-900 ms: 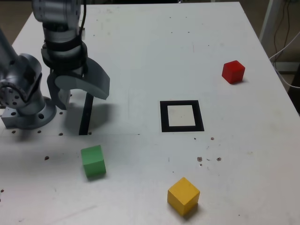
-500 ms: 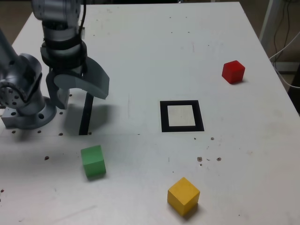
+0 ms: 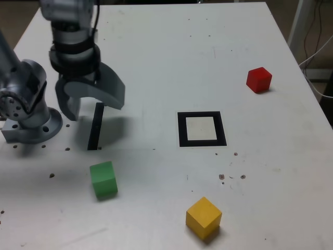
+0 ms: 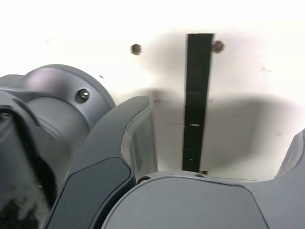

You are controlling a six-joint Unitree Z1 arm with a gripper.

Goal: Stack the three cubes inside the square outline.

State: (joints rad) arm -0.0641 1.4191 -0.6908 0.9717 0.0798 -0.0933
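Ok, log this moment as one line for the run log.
gripper: open, empty, over black strip | green cube, yellow cube, red cube: apart on table, unstacked | square outline: empty

Red cube (image 3: 259, 79), yellow cube (image 3: 203, 217), green cube (image 3: 103, 179).

White table (image 3: 156, 57), surface speckled with small dark marks. Lying on it: black square outline (image 3: 202, 142) with white centre, mid-table; narrow black strip (image 3: 95, 127) toward the exterior view's left; green cube (image 3: 103, 179) below strip; yellow cube (image 3: 203, 217) near front edge; red cube (image 3: 259, 79) far right. Grey arm base (image 3: 28, 125) sits at left edge.
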